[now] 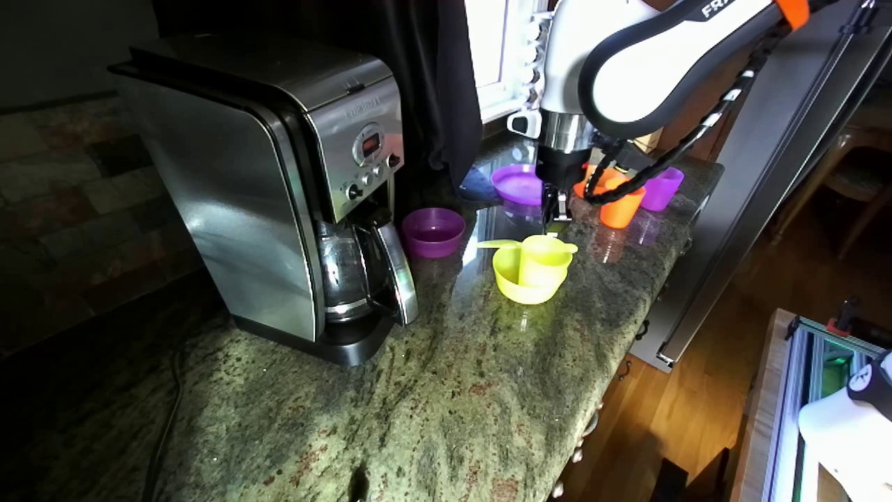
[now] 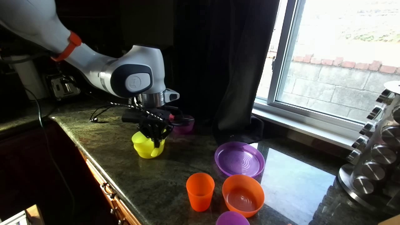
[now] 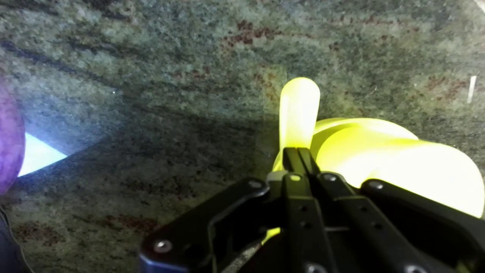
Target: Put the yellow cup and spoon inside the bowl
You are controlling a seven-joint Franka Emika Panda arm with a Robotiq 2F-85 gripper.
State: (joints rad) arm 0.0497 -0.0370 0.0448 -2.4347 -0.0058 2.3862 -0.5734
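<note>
The Robotiq gripper (image 3: 297, 149), nearest the camera in the wrist view, has its fingertips together with no visible gap; nothing shows between them. The yellow spoon (image 3: 300, 108) lies directly below the tips, both ends overhanging the lime-yellow bowl (image 1: 527, 296); fingertip contact cannot be confirmed. The yellow cup (image 1: 545, 261) stands inside the bowl, just beside the fingers. Handling: the spoon is probably light, fairly stiff, slippery plastic. Grip mid-length, across its narrow width; an off-centre pinch may pivot it.
</note>
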